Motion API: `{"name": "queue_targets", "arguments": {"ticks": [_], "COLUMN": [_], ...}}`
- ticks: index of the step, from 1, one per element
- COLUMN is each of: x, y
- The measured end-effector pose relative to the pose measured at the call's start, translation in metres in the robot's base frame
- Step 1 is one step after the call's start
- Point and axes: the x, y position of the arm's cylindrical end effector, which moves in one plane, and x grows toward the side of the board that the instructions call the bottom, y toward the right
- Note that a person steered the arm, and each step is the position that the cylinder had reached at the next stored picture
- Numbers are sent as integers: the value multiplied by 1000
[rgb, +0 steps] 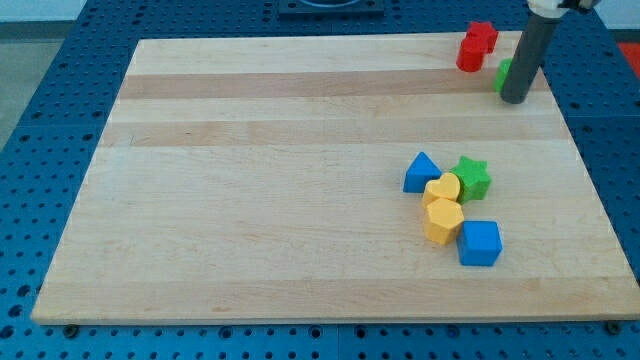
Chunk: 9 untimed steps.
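Observation:
My tip (516, 99) rests on the board near the view's top right corner. It touches or nearly touches a green block (503, 75), which the rod partly hides. Just left of that stand two red blocks, a cylinder-like one (470, 53) and a star-like one (483, 36) behind it. Lower on the board lies a cluster: a blue triangle (421, 172), a green star (471, 177), a yellow heart (442, 189), a yellow hexagon (443, 221) and a blue cube (480, 243).
The wooden board (250, 190) lies on a blue perforated table (60, 90). The board's right edge runs close to the tip and the green block.

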Motion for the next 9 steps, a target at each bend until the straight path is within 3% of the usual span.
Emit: {"name": "queue_targets", "arguments": {"ticks": [7, 9], "x": [-26, 67], "y": [19, 19]}}
